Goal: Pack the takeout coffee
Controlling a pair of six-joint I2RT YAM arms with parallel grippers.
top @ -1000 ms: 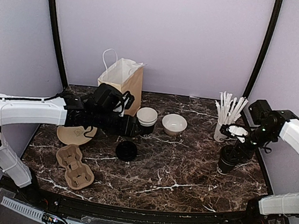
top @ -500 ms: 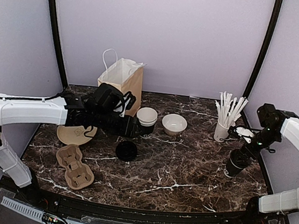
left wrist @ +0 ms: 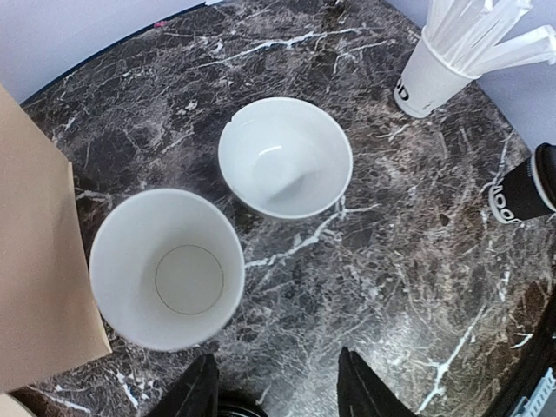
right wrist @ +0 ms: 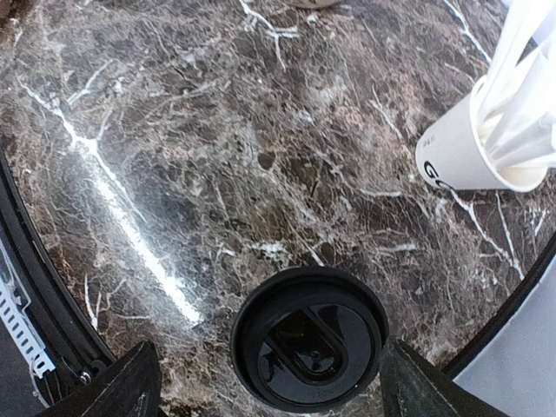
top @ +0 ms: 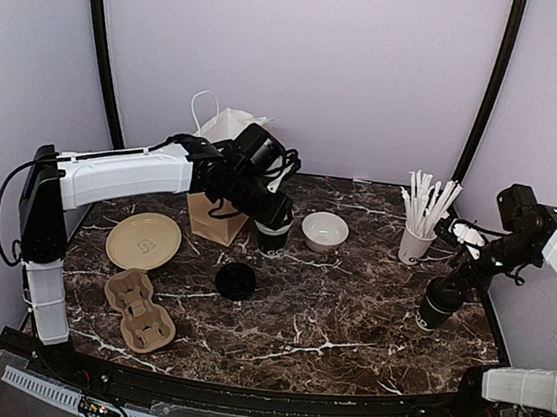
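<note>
One takeout coffee cup (top: 436, 305), black with its dome lid on, stands at the right of the table. My right gripper (top: 459, 276) hangs open just above it; in the right wrist view the lid (right wrist: 308, 339) lies between and below the two wide-spread fingers (right wrist: 122, 387). A second black cup (top: 273, 236) stands open, white inside (left wrist: 165, 269), next to the brown paper bag (top: 219, 187). My left gripper (top: 274, 211) hovers over it, open (left wrist: 278, 395), with nothing between its fingers. A loose black lid (top: 235, 280) lies on the table.
A low white bowl (top: 324, 231) sits mid-table, and a white cup of wrapped straws (top: 416, 234) stands at the back right. A tan plate (top: 143, 240) and a cardboard cup carrier (top: 139, 308) lie at the left.
My left arm rose from low across the table and now hangs over the open cup. My right gripper shifted the lidded cup a little right, let it go and lifted.
</note>
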